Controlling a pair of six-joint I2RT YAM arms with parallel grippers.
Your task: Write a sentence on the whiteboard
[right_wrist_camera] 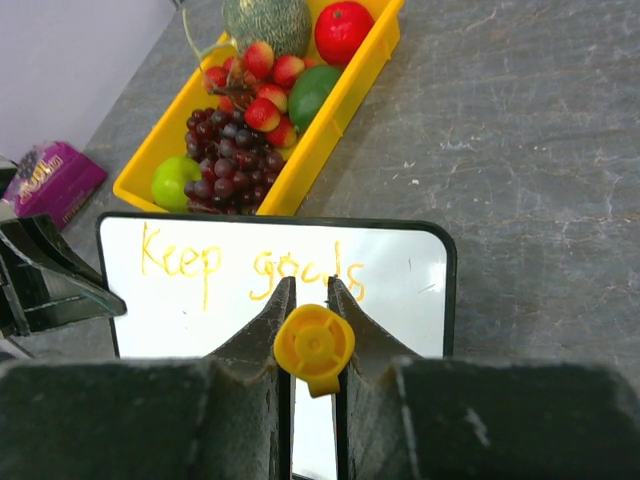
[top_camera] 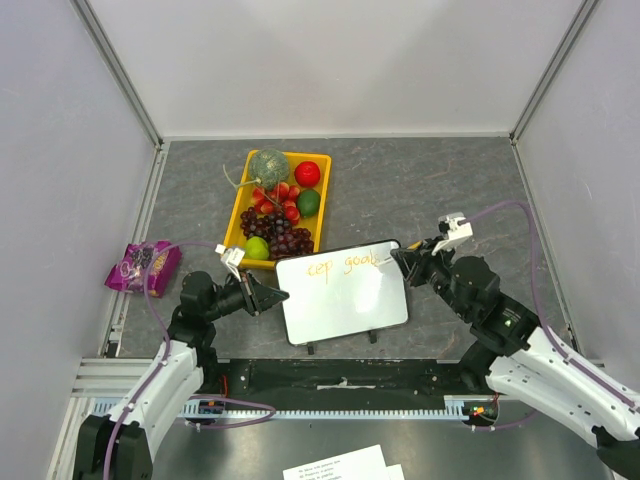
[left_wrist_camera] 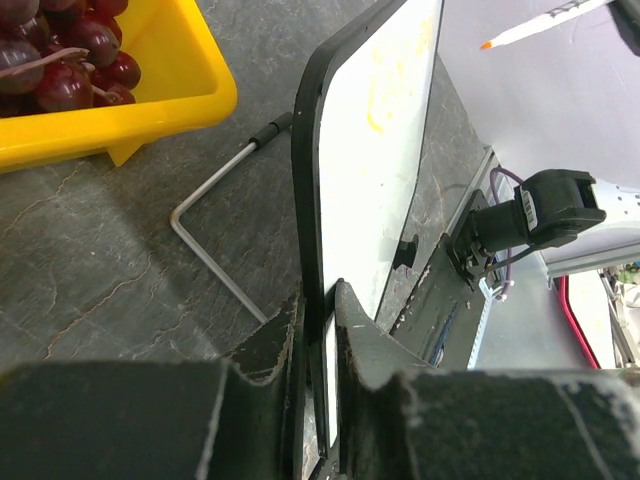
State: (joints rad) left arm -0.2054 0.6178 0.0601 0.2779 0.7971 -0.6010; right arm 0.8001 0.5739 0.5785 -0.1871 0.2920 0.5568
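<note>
The whiteboard (top_camera: 345, 295) stands tilted on the grey table in front of the yellow tray. Orange letters (top_camera: 340, 266) run along its top; in the right wrist view the letters (right_wrist_camera: 250, 265) read "Keep goals". My left gripper (top_camera: 268, 296) is shut on the whiteboard's left edge (left_wrist_camera: 312, 250), one finger on each face. My right gripper (top_camera: 405, 262) is shut on an orange marker (right_wrist_camera: 314, 345), seen end-on by its yellow cap, with its tip at the board's top right. The marker (left_wrist_camera: 545, 22) also shows in the left wrist view.
A yellow tray (top_camera: 238, 215) of fruit (melon, apple, grapes, limes) stands right behind the board. A purple snack bag (top_camera: 145, 266) lies at the left wall. The board's wire stand (left_wrist_camera: 215, 245) rests on the table. White paper sheets (top_camera: 340, 464) lie at the near edge.
</note>
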